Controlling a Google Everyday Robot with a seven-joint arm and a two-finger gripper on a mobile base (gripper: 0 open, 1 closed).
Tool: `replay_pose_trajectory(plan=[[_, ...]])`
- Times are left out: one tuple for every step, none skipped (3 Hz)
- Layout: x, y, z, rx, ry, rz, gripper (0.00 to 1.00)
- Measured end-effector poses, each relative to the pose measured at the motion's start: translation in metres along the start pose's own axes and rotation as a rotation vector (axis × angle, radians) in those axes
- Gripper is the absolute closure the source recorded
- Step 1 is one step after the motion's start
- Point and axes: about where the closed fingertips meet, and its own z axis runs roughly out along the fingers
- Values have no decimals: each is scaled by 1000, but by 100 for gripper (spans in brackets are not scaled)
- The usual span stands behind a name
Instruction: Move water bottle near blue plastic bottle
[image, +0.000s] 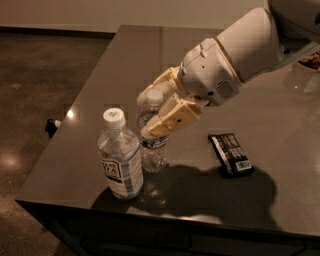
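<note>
The water bottle (153, 152) is slim and ribbed with a small white cap and a narrow red-and-blue band. It stands upright on the dark table (150, 55), right next to the blue plastic bottle (120, 160). That one is wider, with a white cap with a green mark and a large white and dark-blue label, near the front left edge. My gripper (157, 112) comes in from the right and is opening around the water bottle's upper part, one cream finger in front and one behind.
A dark snack packet (230, 153) lies flat on the table to the right of the bottles. A bowl (307, 62) shows at the far right edge. The table's front edge runs close below the bottles. The floor lies to the left.
</note>
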Motion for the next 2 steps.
replay_pose_trajectory(plan=[[2,0,4,-15,7,-5,0],[2,0,4,-15,7,-5,0]])
